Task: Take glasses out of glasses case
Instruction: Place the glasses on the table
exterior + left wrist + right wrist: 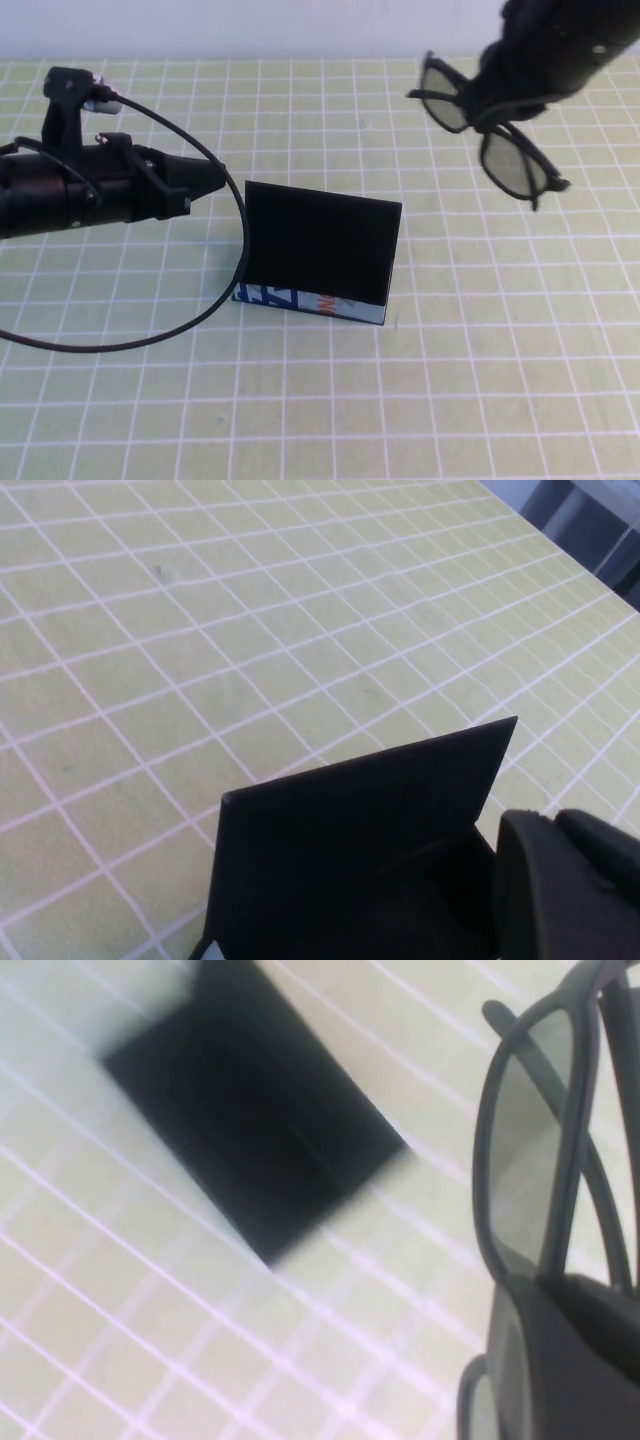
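The glasses case (318,245) stands open mid-table, its black lid upright and its pale blue printed front side facing me. It also shows in the left wrist view (345,850) and the right wrist view (250,1110). My right gripper (492,98) is shut on the bridge of the black glasses (515,165) and holds them in the air, up and to the right of the case; one lens shows at the right of the right wrist view (530,1140). My left gripper (215,180) is shut, just left of the lid's left edge, with its fingertips (560,890) beside the lid.
A black cable (150,340) loops from the left arm across the mat, down to the left of the case. The green grid mat (480,380) covers the table, with bare room to the front and right.
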Motion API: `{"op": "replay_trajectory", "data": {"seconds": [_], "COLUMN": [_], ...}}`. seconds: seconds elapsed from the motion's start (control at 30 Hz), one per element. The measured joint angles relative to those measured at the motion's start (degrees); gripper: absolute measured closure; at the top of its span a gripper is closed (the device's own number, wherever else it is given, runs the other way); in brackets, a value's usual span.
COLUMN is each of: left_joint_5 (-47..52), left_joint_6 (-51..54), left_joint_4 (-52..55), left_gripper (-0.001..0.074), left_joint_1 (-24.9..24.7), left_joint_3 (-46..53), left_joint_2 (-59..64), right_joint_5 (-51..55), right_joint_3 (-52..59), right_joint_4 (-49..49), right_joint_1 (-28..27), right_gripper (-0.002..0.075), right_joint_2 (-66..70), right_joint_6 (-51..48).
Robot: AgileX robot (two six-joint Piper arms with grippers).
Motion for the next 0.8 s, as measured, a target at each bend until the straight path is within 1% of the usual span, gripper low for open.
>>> {"op": "replay_trajectory", "data": {"seconds": [0.13, 0.23, 0.3, 0.5, 0.8], "left_joint_5": [0.00, 0.24, 0.50, 2.01, 2.99], "left_joint_6": [-0.13, -0.66, -1.03, -1.48, -3.83], "left_joint_4": [0.00, 0.24, 0.48, 1.19, 6.02], "left_gripper": [0.0739, 0.0739, 0.0739, 0.0739, 0.0739], "left_joint_1": [0.00, 0.00, 0.00, 0.00, 0.00], "left_joint_3": [0.00, 0.00, 0.00, 0.00, 0.00], "left_joint_2": [0.00, 0.00, 0.00, 0.00, 0.00], "right_joint_5": [-0.46, -3.30, -6.35, -15.65, -21.69], "right_joint_3": [9.78, 16.57, 21.06, 29.42, 30.37], "right_joint_4": [-0.13, 1.19, 3.48, 11.01, 16.37], "right_joint_1": [-5.74, -9.47, -10.90, -11.39, -11.39], "right_gripper": [0.0726, 0.0726, 0.0726, 0.0726, 0.0726], "right_joint_2": [-4.80, -5.92, -5.77, -0.89, 9.46], "right_joint_6": [5.99, 10.55, 12.12, 12.84, 12.95]}}
